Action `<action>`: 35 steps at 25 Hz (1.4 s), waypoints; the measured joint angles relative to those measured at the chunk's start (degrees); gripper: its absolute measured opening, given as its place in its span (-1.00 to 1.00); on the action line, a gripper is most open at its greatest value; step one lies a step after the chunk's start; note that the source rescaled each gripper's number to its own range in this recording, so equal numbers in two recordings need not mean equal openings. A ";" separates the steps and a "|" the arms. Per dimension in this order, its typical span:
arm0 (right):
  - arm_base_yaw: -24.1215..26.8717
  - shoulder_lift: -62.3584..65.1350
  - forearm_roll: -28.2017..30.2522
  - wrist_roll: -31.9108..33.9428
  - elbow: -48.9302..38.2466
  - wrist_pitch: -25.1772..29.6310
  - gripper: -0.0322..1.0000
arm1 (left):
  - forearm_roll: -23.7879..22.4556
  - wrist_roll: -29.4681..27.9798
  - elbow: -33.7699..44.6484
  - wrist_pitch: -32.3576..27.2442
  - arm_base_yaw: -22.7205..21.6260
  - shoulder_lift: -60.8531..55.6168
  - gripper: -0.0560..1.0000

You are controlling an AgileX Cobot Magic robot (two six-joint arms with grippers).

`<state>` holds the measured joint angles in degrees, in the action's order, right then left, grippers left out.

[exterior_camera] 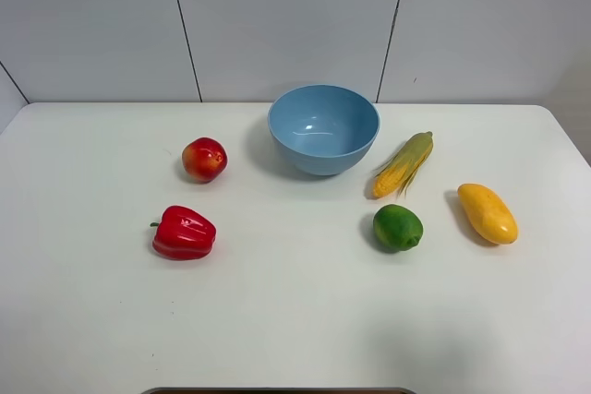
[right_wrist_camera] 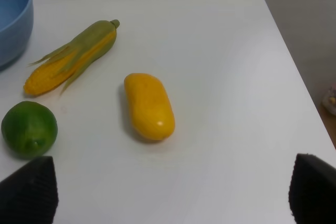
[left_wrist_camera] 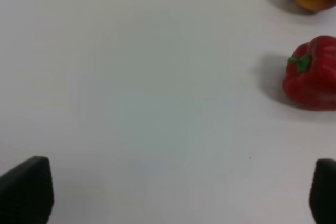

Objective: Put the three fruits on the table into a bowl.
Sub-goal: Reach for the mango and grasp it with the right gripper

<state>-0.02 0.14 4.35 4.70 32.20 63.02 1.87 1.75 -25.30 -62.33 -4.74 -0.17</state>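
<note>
The tabletop is plain white, with no pattern. The bowl is light blue inside and out. The apple is red with a yellow blush. The bell pepper is glossy red with a green stem. The lime is deep green, the mango yellow-orange. The corn cob shows yellow kernels under pale green husk. The wall is pale grey with dark seams. The left gripper and right gripper have black jaws.

Left tool and right tool, both jaws wide apart.
</note>
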 joint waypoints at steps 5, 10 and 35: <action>0.00 0.00 0.00 0.00 0.00 0.00 0.41 | 0.00 0.00 0.00 0.00 0.00 0.00 1.00; 0.00 0.00 0.00 0.00 0.00 0.00 0.41 | 0.00 0.00 0.00 0.00 0.00 0.00 1.00; -0.18 -40.70 1.37 0.41 19.86 3.19 0.40 | 0.00 0.00 0.00 0.00 0.00 0.00 1.00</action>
<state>-0.20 -40.56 5.72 5.12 52.06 66.20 1.87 1.75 -25.30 -62.33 -4.74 -0.17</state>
